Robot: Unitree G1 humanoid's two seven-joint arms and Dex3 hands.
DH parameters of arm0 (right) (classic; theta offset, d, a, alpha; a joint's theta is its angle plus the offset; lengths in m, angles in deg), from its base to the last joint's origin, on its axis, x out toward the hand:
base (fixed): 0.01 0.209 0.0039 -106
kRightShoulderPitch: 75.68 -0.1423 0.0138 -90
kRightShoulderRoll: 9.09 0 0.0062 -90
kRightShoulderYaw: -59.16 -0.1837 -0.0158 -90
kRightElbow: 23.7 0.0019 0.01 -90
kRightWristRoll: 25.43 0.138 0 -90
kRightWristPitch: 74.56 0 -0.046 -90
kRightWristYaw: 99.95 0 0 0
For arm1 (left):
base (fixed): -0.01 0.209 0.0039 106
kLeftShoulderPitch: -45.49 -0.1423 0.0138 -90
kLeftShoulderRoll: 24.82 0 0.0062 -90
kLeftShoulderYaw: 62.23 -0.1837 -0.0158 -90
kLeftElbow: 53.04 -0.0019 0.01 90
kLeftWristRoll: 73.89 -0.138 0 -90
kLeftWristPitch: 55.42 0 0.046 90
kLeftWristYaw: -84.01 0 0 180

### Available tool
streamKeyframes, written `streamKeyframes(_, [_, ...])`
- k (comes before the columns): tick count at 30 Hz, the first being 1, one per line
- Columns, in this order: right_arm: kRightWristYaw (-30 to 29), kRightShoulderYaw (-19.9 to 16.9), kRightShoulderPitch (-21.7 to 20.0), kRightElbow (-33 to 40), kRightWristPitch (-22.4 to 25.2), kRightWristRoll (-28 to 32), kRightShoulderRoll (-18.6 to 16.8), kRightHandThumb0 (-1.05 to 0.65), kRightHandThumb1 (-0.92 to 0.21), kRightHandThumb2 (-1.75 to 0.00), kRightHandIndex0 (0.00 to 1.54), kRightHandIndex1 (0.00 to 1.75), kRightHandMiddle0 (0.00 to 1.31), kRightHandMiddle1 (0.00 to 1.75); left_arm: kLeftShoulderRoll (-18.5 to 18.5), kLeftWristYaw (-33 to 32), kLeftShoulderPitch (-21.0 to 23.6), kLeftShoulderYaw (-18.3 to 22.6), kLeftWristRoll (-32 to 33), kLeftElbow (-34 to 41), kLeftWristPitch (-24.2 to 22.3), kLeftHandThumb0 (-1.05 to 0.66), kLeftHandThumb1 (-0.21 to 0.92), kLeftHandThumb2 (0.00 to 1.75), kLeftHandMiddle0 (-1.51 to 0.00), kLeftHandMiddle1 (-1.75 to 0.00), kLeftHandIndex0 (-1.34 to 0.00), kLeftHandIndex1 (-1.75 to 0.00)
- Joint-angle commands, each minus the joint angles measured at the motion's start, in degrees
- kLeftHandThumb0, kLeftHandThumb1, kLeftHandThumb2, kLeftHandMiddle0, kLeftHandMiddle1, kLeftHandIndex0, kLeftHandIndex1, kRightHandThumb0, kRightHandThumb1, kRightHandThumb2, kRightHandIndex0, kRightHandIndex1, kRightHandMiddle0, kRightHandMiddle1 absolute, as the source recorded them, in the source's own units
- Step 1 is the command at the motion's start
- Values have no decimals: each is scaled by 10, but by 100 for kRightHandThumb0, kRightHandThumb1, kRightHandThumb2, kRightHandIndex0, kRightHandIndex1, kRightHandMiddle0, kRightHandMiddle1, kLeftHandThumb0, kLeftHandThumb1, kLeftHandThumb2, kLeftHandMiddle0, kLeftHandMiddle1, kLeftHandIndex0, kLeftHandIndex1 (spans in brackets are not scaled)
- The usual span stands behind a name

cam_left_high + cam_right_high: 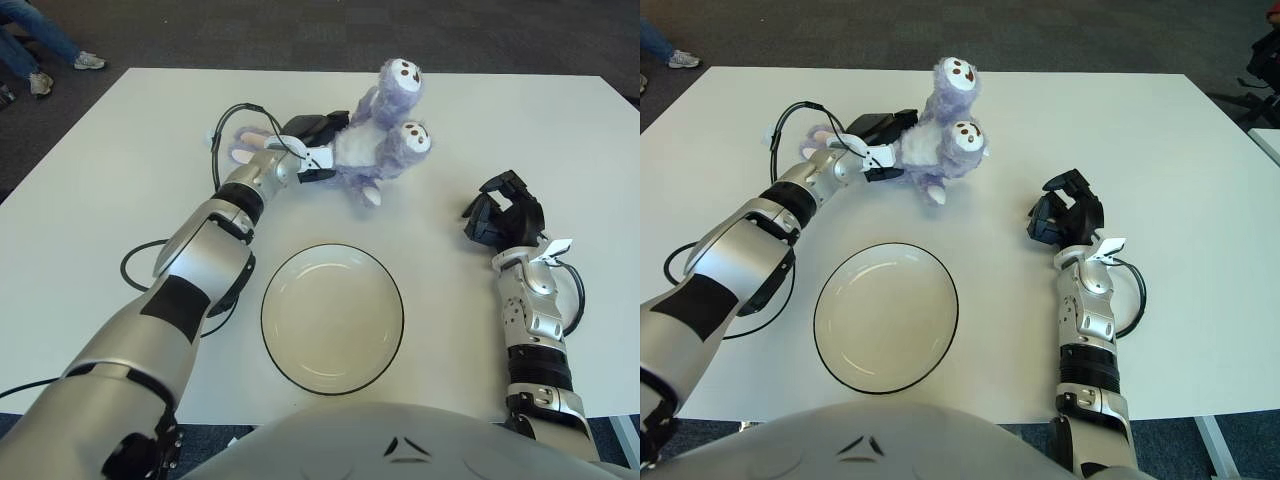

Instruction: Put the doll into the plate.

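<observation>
A purple and white plush doll with two round white faces is held over the white table beyond the plate. My left hand reaches across the table and its black fingers are closed on the doll's left side. The doll also shows in the right eye view. An empty white plate with a dark rim sits near the front middle of the table, below the doll. My right hand shows to the right of the plate, fingers curled, holding nothing.
Black cables loop along my left arm over the table. A person's legs and shoes show at the far left beyond the table, on dark carpet.
</observation>
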Motion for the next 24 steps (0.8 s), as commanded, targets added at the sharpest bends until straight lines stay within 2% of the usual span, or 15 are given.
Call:
streamKeyframes(1, [-2,2,16,-27,19,-2,-8,-1,-13,-151,72,175,59,168,18,-15,-1,14,10,36,26,0,-1,165,-91,-161,-63,-175])
streamKeyframes(11, [-1,2,13,-32,17,-1,-7,-1,-12,-152,72,175,60,166,55,-11,-23,35,17,121,59,0,-10,173,-98,-158,-70,-175])
streamKeyframes(24, [0,1,8,-39,21,-3,-4,-1,-12,-152,73,175,60,166,96,-84,-40,49,-14,202,94,0,-12,175,-99,-156,-73,-175])
